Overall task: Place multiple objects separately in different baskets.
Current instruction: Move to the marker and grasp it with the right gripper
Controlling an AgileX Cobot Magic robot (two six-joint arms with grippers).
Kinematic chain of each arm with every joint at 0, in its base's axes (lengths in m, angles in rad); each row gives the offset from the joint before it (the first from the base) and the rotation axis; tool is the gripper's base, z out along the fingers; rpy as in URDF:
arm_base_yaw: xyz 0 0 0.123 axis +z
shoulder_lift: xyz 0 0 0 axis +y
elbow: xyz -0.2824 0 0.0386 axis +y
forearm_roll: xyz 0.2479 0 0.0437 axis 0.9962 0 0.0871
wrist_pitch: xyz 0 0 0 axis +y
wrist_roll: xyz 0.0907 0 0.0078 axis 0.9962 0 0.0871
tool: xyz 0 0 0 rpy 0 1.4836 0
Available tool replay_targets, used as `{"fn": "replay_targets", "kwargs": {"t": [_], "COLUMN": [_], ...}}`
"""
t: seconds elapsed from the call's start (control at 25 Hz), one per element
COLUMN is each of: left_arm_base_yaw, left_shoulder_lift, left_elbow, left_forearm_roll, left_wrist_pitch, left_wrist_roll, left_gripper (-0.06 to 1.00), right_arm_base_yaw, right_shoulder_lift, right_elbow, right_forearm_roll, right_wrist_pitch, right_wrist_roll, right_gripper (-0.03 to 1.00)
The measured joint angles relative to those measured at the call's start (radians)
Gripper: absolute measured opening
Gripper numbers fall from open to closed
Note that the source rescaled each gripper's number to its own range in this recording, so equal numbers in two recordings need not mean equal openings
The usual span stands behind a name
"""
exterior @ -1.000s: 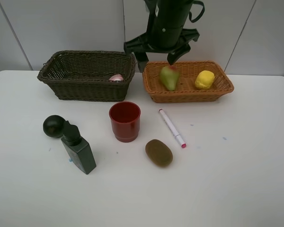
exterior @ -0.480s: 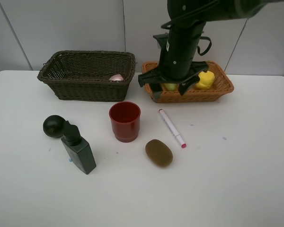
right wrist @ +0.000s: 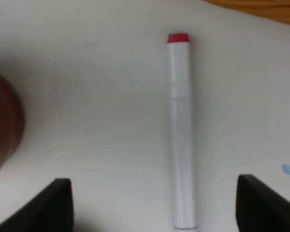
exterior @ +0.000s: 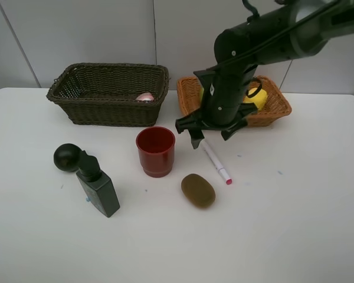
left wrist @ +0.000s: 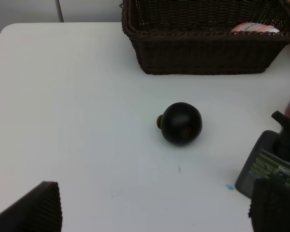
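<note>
My right gripper point(exterior: 210, 137) is open and empty, low over the far end of the pink-white marker point(exterior: 216, 162), which lies on the table between its fingers in the right wrist view point(right wrist: 181, 130). The red cup point(exterior: 156, 151), brown kiwi point(exterior: 197, 190), dark round fruit point(exterior: 66, 157) and dark green bottle point(exterior: 99, 187) are on the table. The small pink bottle point(exterior: 145, 96) lies in the dark brown basket point(exterior: 109, 112). The lemon point(exterior: 258, 98) lies in the orange-tan basket point(exterior: 278, 107); the pear is hidden behind the arm. My left gripper point(left wrist: 154, 212) is open, short of the dark fruit point(left wrist: 181, 123).
The right arm reaches over the orange-tan basket and covers its left half. The cup stands just left of the marker, and its edge shows in the right wrist view point(right wrist: 2, 125). The dark green bottle point(left wrist: 273, 159) lies beside the left gripper's one finger.
My right gripper came away from above the orange-tan basket, moving forward and down to just over the marker. Nothing on the table moved.
</note>
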Motion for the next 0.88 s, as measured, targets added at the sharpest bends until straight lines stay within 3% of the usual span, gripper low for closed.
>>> {"fn": "replay_targets", "kwargs": {"t": [0.88], "left_arm_base_yaw": [0.000], "left_shoulder_lift": [0.000], "left_elbow": [0.000], "left_forearm_roll": [0.000], "left_wrist_pitch": [0.000], "left_wrist_roll": [0.000], "left_gripper": [1.00], "right_arm_base_yaw": [-0.034], "right_shoulder_lift": [0.119], "right_elbow": [0.037], "right_forearm_roll": [-0.006], "right_wrist_pitch": [-0.107], "right_wrist_roll": [0.000], "right_gripper": [0.69]}}
